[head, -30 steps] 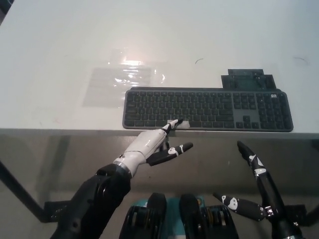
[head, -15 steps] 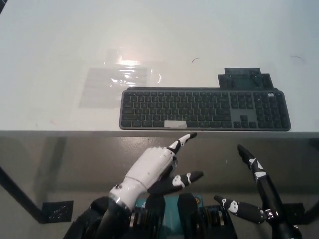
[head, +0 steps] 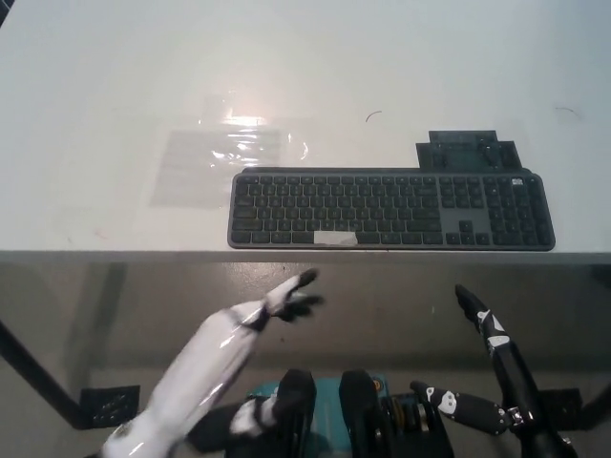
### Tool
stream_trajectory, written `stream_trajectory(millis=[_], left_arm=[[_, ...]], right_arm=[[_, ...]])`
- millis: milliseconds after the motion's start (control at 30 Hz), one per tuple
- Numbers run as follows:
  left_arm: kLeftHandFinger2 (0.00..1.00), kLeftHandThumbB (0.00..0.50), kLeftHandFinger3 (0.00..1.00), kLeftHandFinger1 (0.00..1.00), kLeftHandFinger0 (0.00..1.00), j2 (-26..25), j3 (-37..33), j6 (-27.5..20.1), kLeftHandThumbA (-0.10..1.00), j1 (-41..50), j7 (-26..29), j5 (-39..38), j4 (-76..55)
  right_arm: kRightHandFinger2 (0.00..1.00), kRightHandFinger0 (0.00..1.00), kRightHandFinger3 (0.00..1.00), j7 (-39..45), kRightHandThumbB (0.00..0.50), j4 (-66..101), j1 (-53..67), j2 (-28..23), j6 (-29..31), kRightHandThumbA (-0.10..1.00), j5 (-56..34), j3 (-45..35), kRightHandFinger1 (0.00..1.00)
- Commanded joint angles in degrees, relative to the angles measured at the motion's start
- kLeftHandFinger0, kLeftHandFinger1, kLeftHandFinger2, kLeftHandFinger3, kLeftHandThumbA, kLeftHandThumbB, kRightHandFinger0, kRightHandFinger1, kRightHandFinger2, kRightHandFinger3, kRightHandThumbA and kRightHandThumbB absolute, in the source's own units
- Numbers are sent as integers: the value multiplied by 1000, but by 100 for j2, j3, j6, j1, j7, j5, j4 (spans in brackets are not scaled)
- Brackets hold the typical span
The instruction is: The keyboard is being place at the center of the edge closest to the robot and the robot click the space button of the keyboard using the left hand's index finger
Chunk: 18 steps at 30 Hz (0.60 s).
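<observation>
Left hand (head: 263,313), white, lower left of centre, reaching up from the bottom edge; badly blurred, so cannot tell whether it is open or closed. It holds nothing and its tip lies below the front edge of the table (head: 115,76), touching nothing. Keyboard (head: 391,210) is above and to the right of it, well apart: dark grey, flat on the white table, long side parallel to and just behind the front edge, running from mid-frame toward the right. A pale strip (head: 334,238) sits on the space bar in the bottom key row, up and slightly right of the left hand's tip. Key legends are too small to read; a small light mark at the keyboard's upper right corner is also unreadable. Dark flat piece (head: 468,151) touches the keyboard's far edge, right of centre. Clear plastic sheet (head: 224,157) lies upper left of the keyboard, with glare on it. Right hand (head: 501,363), black, rests at lower right below the table edge, fingers spread, empty.
</observation>
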State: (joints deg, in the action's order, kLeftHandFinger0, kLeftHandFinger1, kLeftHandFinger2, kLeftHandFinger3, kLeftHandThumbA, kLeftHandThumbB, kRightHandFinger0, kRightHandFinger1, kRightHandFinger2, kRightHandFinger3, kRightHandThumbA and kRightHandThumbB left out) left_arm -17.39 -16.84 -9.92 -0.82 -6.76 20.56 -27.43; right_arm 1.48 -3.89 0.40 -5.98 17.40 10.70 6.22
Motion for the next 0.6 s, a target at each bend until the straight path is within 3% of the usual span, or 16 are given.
stream_trajectory(millis=[0,33,100,333,433,567], left_arm=[[1000,352,1000,1000,1000,-320,355,-277,1000,630,-65,-1163,-399],[1000,320,1000,1000,1000,-303,415,-429,1000,801,-13,-1152,-258],[1000,308,1000,1000,1000,-271,458,-513,1000,889,-29,-1222,-136],[1000,370,1000,1000,1000,-227,659,-690,1000,1187,-27,-997,564],[1000,328,1000,1000,1000,-232,686,-895,1000,1193,-12,-984,1054],[1000,358,1000,1000,1000,-171,768,-860,1000,1047,-42,-1166,1649]], right_arm=[[1000,1000,1000,92,406,166,-64,18,153,1000,-169,34,1000],[1000,1000,1000,104,402,166,-43,24,153,1000,-215,31,1000],[1000,1000,1000,104,401,145,-34,27,184,1000,-228,33,1000],[1000,1000,1000,117,417,104,-8,25,242,1000,-289,41,1000],[1000,1000,1000,117,423,83,19,34,306,1000,-318,42,1000],[1000,1000,1000,119,437,99,47,49,284,1000,-331,37,1000]])
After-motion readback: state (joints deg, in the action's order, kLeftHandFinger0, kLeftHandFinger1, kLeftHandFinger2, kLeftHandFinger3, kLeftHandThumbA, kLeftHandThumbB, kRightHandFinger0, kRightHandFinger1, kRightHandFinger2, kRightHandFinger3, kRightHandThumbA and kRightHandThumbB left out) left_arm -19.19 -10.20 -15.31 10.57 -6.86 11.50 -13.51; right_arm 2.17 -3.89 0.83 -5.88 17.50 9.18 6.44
